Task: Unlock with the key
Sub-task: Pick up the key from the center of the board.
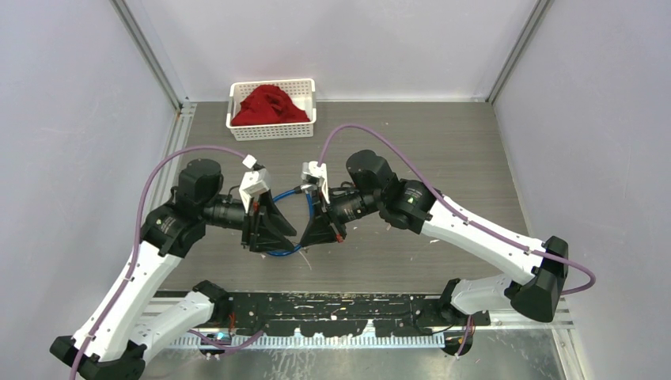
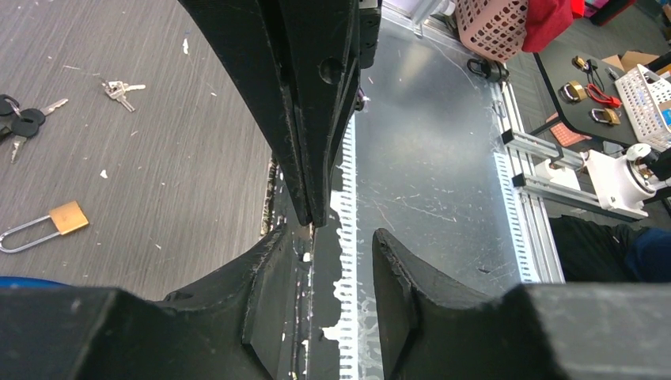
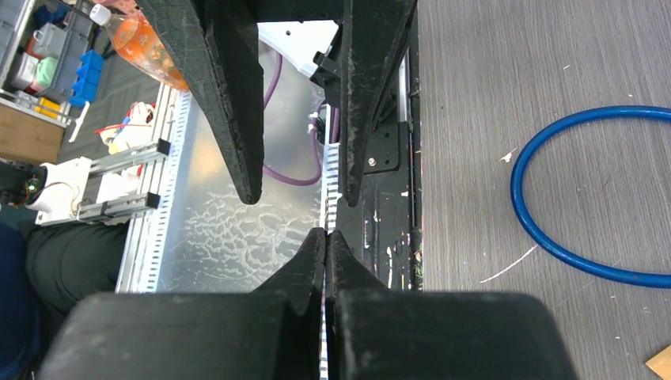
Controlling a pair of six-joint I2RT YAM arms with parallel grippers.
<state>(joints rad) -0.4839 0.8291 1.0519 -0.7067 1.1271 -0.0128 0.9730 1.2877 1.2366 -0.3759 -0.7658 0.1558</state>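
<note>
Left gripper [image 2: 336,237]: fingers partly apart, holding nothing | right gripper [image 3: 325,235]: pressed shut, empty | padlock [image 2: 57,223]: flat on table [image 2: 190,158], beneath right gripper | keys [image 2: 123,89]: loose beyond padlock

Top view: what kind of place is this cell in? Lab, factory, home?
Likely a robotics lab data-collection cell: white panel walls on aluminium rails, a side bench with spare padlocks, and storage bins beyond the table edge.
</note>
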